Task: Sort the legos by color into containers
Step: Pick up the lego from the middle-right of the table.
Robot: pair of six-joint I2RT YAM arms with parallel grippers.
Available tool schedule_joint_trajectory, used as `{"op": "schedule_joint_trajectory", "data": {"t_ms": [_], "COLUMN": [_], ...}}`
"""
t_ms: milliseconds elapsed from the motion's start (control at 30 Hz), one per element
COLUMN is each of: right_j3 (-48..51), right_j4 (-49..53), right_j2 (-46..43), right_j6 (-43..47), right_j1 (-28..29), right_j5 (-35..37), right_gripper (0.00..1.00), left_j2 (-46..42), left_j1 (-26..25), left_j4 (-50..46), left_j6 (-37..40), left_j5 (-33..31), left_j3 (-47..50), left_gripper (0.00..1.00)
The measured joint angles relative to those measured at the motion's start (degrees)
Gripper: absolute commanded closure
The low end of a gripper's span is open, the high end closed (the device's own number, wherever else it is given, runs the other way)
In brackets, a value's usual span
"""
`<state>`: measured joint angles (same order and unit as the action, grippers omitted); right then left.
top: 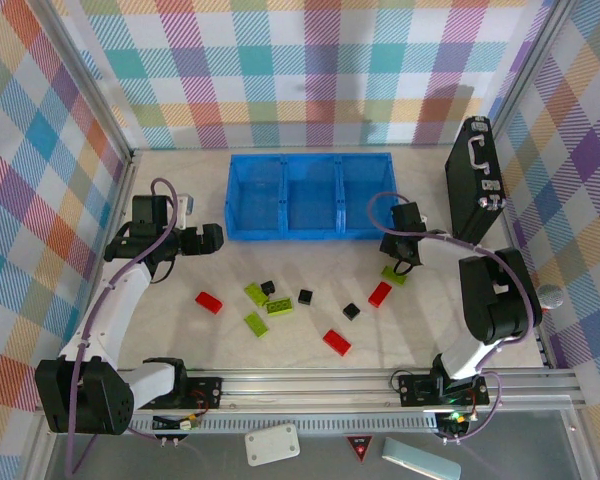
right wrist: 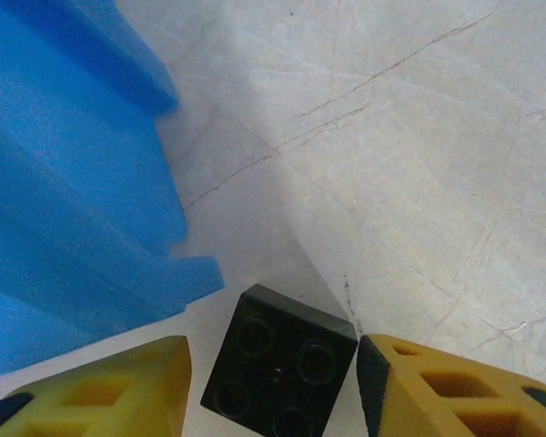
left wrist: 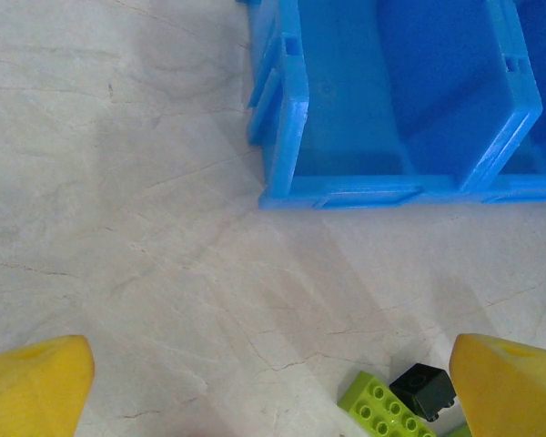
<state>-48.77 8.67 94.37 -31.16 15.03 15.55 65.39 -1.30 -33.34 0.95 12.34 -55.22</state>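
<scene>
**Black brick (right wrist: 282, 373) sits between the right pincer (right wrist: 273, 350) fingers, beside the blue bin (right wrist: 73, 182)**

The bin lies toward the far edge of the tabletop (top: 180, 340). One yellow finger (right wrist: 437, 391) touches the brick's corner, but I cannot tell whether the brick is actually clamped. The left pincer (left wrist: 273, 391) gapes wide and holds nothing, near the bin's left front corner. Red, green and black legos (top: 336, 342) lie scattered mid-tabletop, between the bin and the near edge.

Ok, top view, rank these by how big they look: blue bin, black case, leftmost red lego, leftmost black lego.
Largest to smallest:
1. blue bin
2. black case
3. leftmost red lego
4. leftmost black lego, clearly smaller than the red one
</scene>
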Motion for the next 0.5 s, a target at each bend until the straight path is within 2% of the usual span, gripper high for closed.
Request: {"op": "schedule_joint_trajectory", "data": {"t_ms": [500], "right_j3": [-1.2], "right_j4": [0.8], "right_j2": [1.6], "right_j6": [-0.2], "right_j1": [0.0], "right_j5": [0.0], "right_gripper": [0.54], "left_j2": [0.0], "left_j1": [0.0], "left_j4": [0.0], "left_j6": [0.0], "left_j5": [0.0], "left_j3": [0.0], "left_gripper": [0.0]}}
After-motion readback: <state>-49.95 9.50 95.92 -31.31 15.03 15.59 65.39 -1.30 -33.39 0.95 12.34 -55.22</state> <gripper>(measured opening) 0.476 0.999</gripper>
